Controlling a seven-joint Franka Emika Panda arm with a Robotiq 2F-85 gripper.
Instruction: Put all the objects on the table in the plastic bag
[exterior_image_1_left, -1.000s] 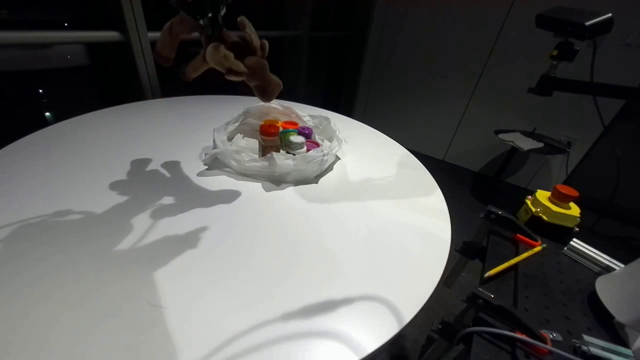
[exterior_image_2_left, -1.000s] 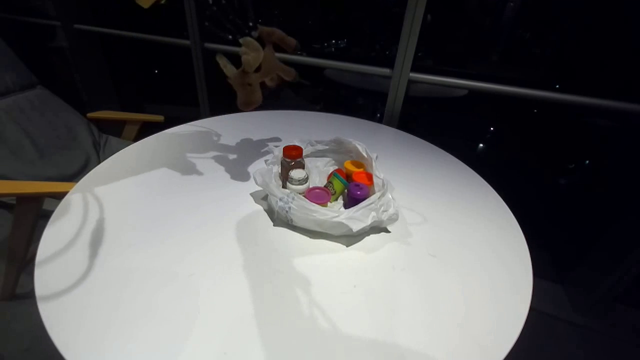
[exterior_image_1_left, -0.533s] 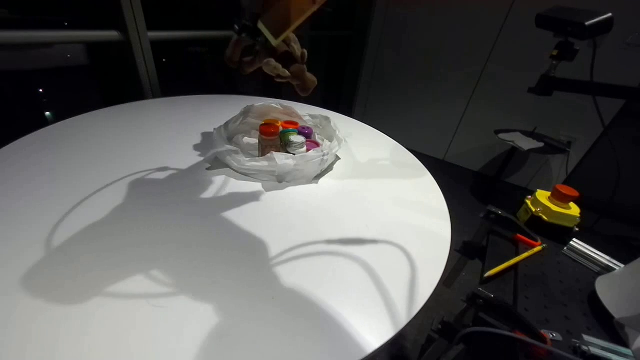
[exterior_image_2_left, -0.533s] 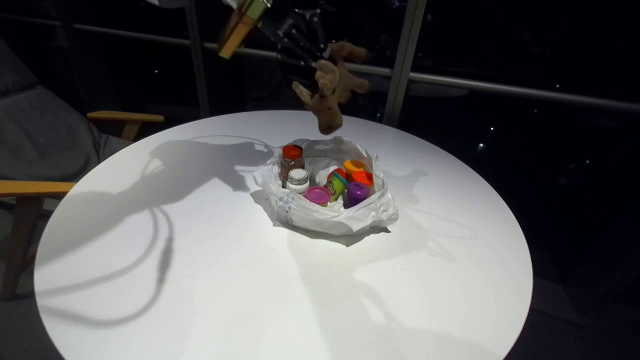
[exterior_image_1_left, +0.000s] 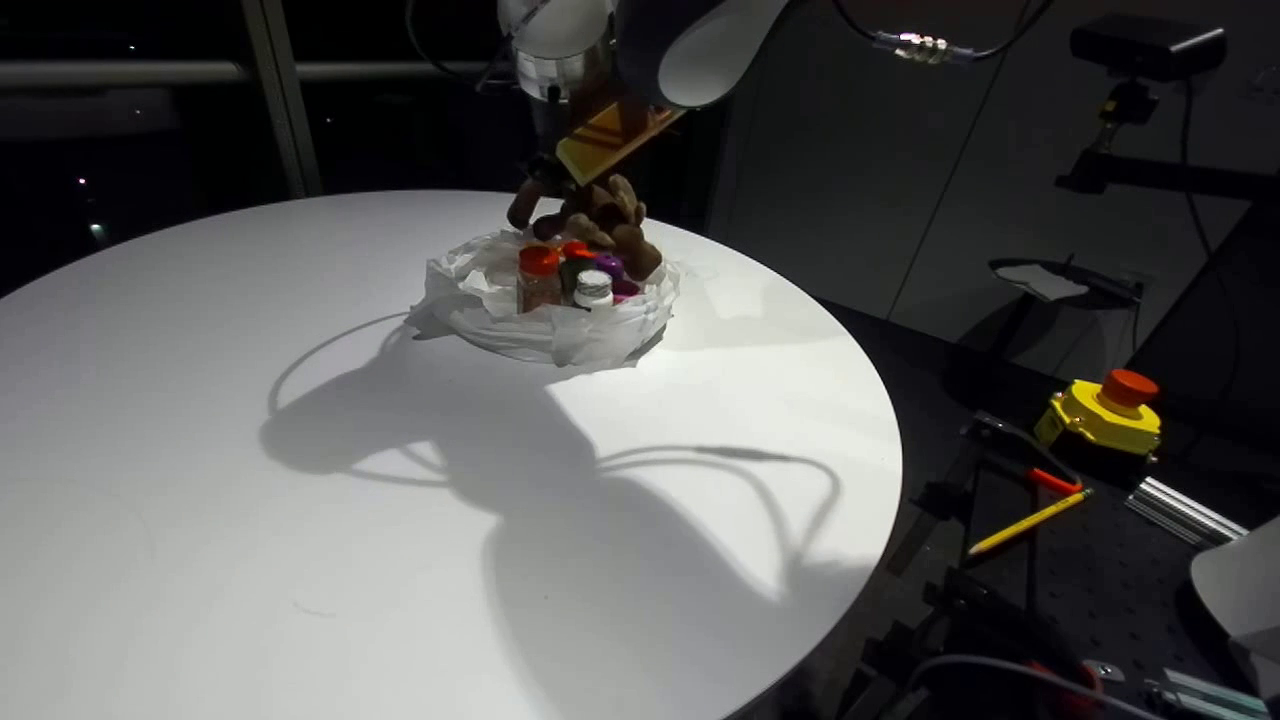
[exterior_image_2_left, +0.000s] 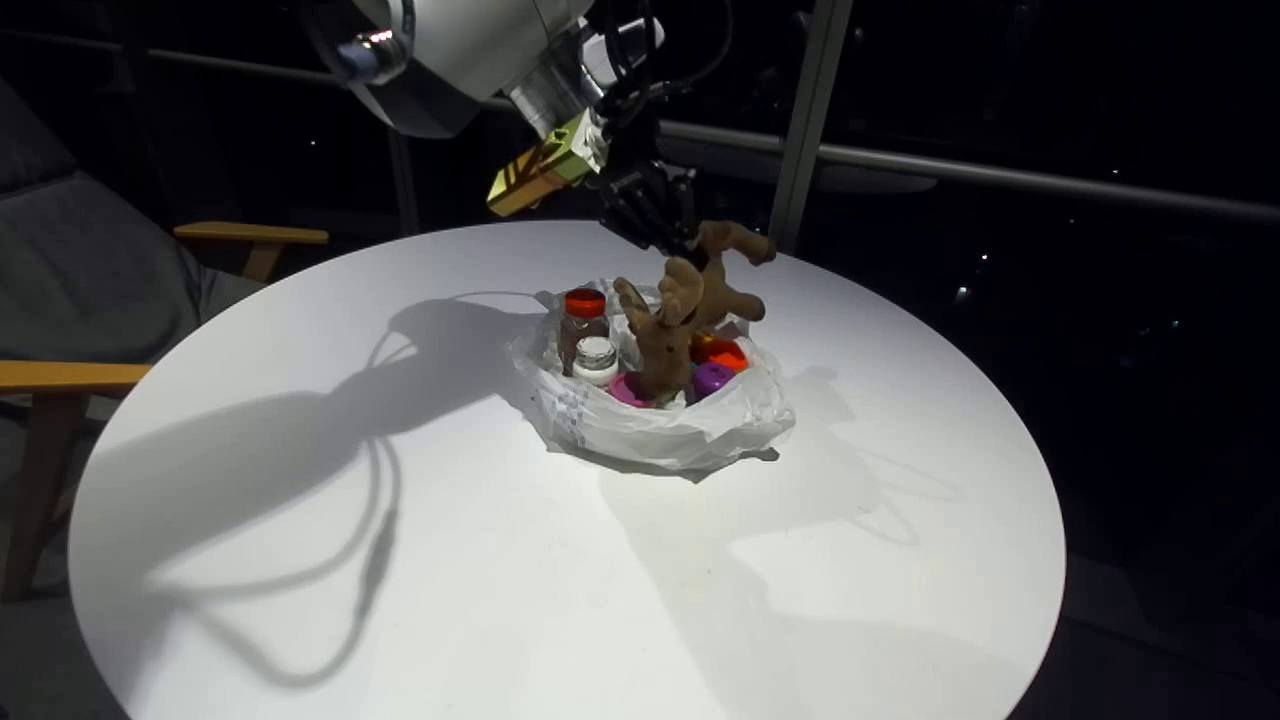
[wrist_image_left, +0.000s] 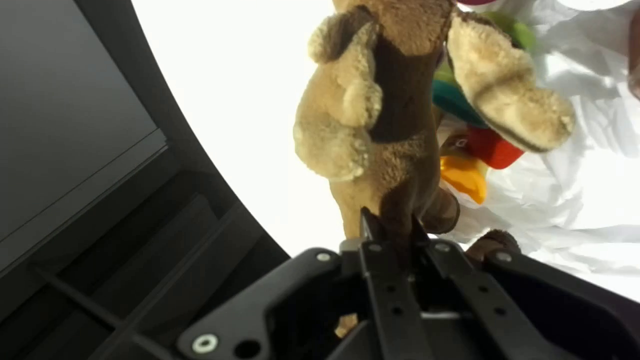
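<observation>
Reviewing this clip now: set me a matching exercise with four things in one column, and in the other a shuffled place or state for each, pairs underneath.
Things
1. brown toy
2. plastic bag
3. red-capped jar
4. yellow pencil

Places and states
a. sits open-mouthed on the white table
b. lies beyond the edge of the white table
c. held by the gripper
d. stands inside the plastic bag, beside a white-capped jar

Right pairs
1-c
2-a
3-d
4-b
</observation>
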